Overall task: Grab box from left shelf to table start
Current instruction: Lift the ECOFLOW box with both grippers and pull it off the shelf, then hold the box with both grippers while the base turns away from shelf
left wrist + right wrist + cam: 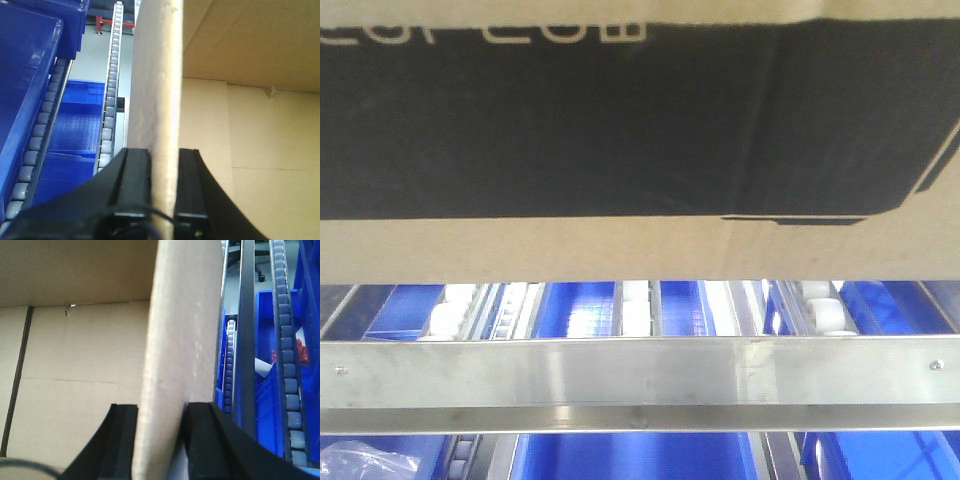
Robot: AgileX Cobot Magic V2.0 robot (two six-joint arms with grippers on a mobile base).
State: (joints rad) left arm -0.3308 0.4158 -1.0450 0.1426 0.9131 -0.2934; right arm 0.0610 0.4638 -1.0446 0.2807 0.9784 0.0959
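Note:
The brown cardboard box point(620, 245) with its black printed panel fills the top half of the front view, hanging above the left shelf's steel front rail point(640, 372). In the left wrist view my left gripper point(164, 170) is shut on the box's upright side wall point(155, 90), one black finger on each face. My right gripper point(159, 425) is shut on the opposite side wall point(182, 330) the same way. The open inside of the box point(75, 365) shows beside each wall. The table is out of view.
Blue plastic bins point(585, 308) sit in lanes behind and below the rail. Roller tracks point(111, 95) run beside the box on the left, and more rollers point(287, 350) and bins lie on the right. A clear plastic bag point(350, 465) lies at bottom left.

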